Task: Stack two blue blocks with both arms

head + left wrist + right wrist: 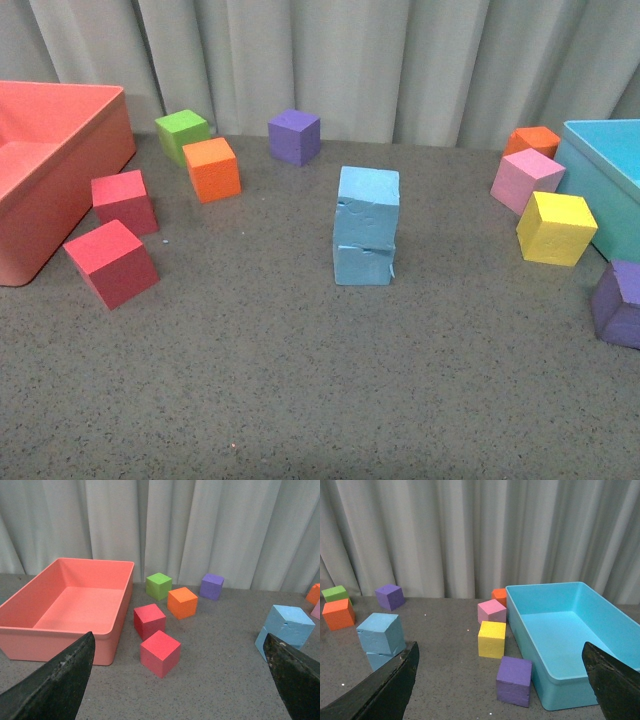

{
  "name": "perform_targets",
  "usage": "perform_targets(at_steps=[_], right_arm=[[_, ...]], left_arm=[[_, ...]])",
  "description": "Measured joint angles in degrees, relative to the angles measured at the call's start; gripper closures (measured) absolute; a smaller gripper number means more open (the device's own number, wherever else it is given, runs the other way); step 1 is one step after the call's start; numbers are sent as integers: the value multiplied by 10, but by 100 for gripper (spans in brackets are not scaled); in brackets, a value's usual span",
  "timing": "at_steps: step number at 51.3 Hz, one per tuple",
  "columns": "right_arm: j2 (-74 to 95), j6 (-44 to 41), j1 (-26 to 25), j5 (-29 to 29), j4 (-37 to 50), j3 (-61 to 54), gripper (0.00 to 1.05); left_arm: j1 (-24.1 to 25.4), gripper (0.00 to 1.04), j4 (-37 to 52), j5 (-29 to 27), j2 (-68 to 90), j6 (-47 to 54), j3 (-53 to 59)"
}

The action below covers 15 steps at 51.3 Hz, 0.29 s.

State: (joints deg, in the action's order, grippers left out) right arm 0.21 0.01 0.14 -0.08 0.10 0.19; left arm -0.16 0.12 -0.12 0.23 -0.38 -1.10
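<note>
Two sky-blue blocks stand stacked in the middle of the grey table: the upper block point(368, 198) sits on the lower block point(364, 262), slightly askew. The stack also shows in the left wrist view point(289, 626) and in the right wrist view point(381, 632). Neither arm shows in the front view. My left gripper point(180, 680) is open and empty, well back from the stack, with a red cube between its fingers' line of sight. My right gripper point(502, 682) is open and empty, back from the stack, facing a purple cube point(514, 680).
A red bin point(45, 170) stands at the left, a teal bin point(610, 180) at the right. Two red cubes point(110, 262), an orange cube point(211, 168), a green cube point(181, 134) and a purple cube point(294, 136) lie left and behind. Pink point(526, 180), yellow point(556, 228), orange and purple cubes lie right.
</note>
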Motion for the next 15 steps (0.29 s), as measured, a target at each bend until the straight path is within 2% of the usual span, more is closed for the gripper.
perform_targets(at_steps=[3,15], right_arm=[[0,0,0,0,0,0,10],[0,0,0,0,0,0,10]], left_arm=[[0,7,0,0,0,1,0],[0,7,0,0,0,1,0]])
